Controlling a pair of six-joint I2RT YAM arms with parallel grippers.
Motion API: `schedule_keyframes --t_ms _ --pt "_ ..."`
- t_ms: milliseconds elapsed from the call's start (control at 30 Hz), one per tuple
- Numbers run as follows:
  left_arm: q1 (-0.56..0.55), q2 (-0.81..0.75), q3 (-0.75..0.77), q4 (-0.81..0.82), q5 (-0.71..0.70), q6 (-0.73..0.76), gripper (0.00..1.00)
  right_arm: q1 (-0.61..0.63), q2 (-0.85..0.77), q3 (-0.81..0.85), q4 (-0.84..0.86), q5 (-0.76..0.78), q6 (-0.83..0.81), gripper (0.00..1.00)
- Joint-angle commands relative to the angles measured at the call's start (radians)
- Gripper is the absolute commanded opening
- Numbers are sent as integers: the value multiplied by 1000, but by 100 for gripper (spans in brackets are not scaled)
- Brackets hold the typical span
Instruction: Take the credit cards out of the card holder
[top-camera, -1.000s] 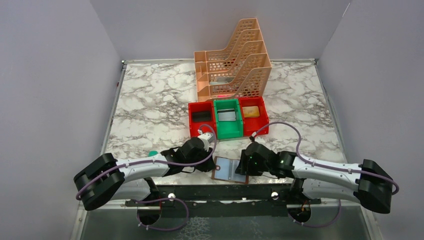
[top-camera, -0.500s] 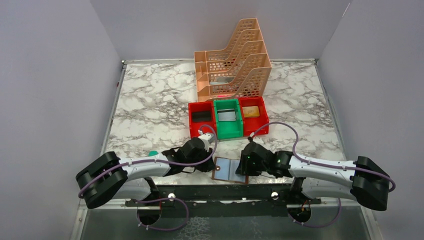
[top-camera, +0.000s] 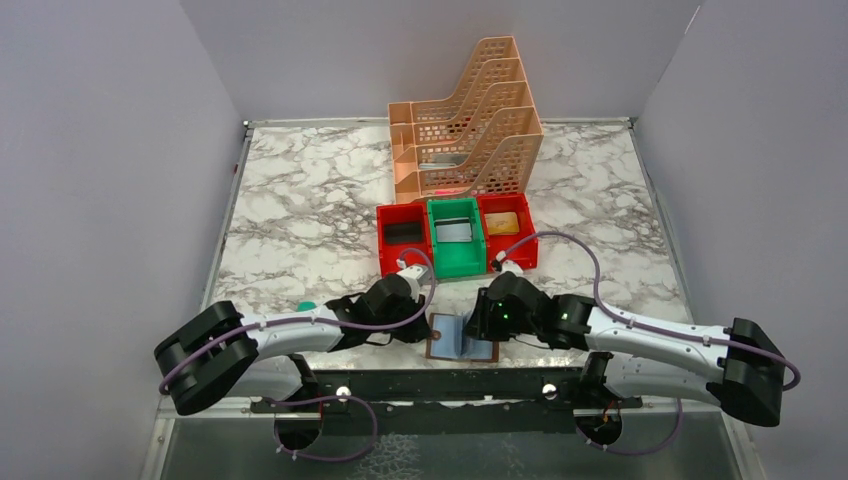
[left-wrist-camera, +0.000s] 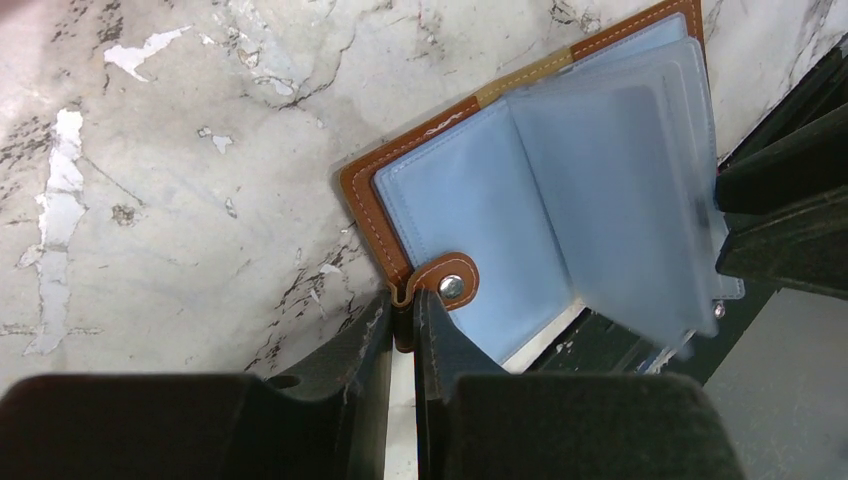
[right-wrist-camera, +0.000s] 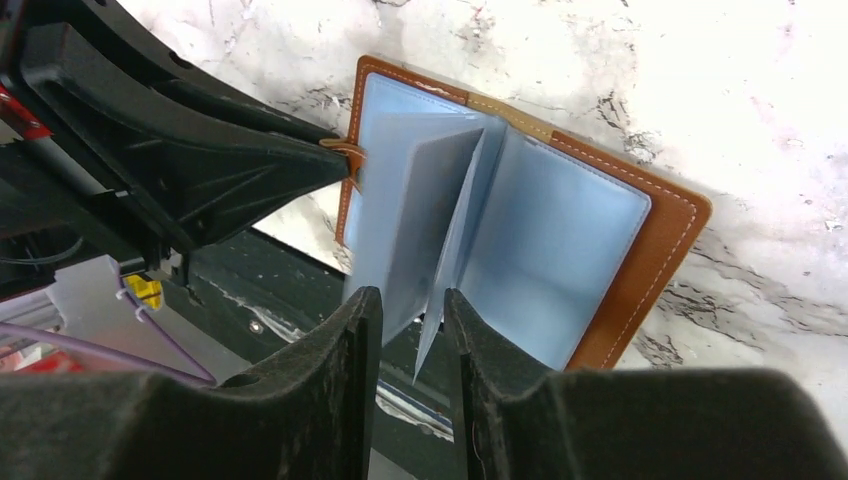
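Note:
The brown card holder (top-camera: 447, 346) lies open at the table's front edge, its near side just short of the black rail. My left gripper (top-camera: 425, 332) (left-wrist-camera: 403, 305) is shut on its snap tab (left-wrist-camera: 445, 283). Grey-blue pocket leaves (left-wrist-camera: 610, 200) (right-wrist-camera: 440, 210) stand up from the spine. The upper edges of the leaves sit in the gap of my right gripper (top-camera: 480, 330) (right-wrist-camera: 412, 300), which is open and narrow. Whether credit cards sit inside the leaves cannot be told.
Behind the holder stand a green bin (top-camera: 457, 255) with a flat grey-blue rectangle in it and two red bins (top-camera: 402, 238) (top-camera: 507, 240). A peach file rack (top-camera: 465, 130) rises further back. The black rail (top-camera: 430, 385) runs along the front edge.
My right gripper has shifted left onto the holder and its jaws have narrowed around the leaves, which now stand more upright. The left gripper has tightened on the tab.

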Motion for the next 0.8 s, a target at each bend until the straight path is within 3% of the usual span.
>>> schedule_keyframes --t_ms 0,333,500,633,767 --pt "-7 37 50 -4 -3 18 14 6 12 19 -20 3 1 36" --pt "-8 25 35 9 -11 3 14 6 21 -6 -33 31 25 38" --pt "-9 9 28 7 -13 0 14 7 -22 -52 -87 96 45 38" --pt "-14 -6 17 9 -12 -11 15 6 -62 -30 -232 185 96 39" --pt "-17 -29 17 -5 -17 -12 17 7 -155 -12 -228 182 56 39"
